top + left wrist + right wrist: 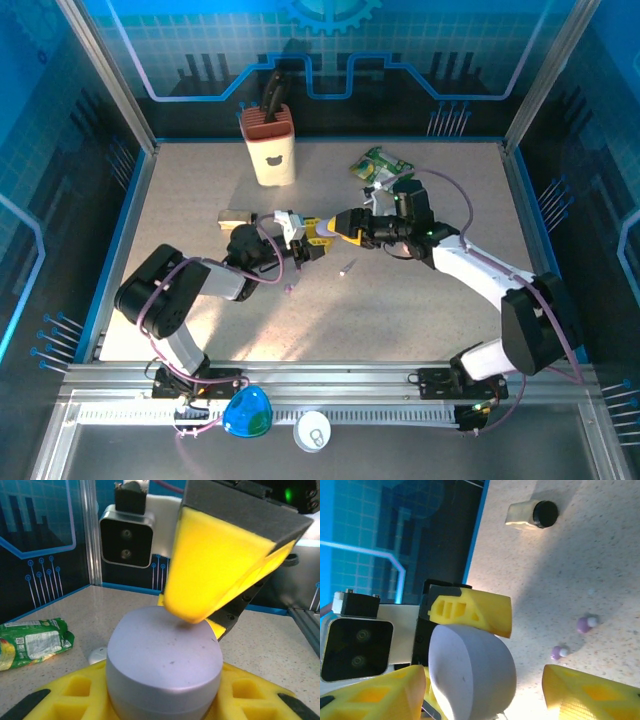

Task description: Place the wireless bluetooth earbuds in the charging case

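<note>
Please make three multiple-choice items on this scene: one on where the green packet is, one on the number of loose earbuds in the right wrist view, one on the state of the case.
1. Where is the green packet in the top view?
A. beside the arm bases
B. on the far part of the table, right of the cream holder
C. under the left arm

2. How many loose earbuds lie on the table in the right wrist view?
A. two
B. none
C. six

3. How is the charging case?
A. loose on the table
B. inside the cream holder
C. gripped between the left fingers

Answers:
1 B: it lies beyond both arms.
2 A: two lilac ones lie close together.
3 C: yellow pads press both its sides.
</note>
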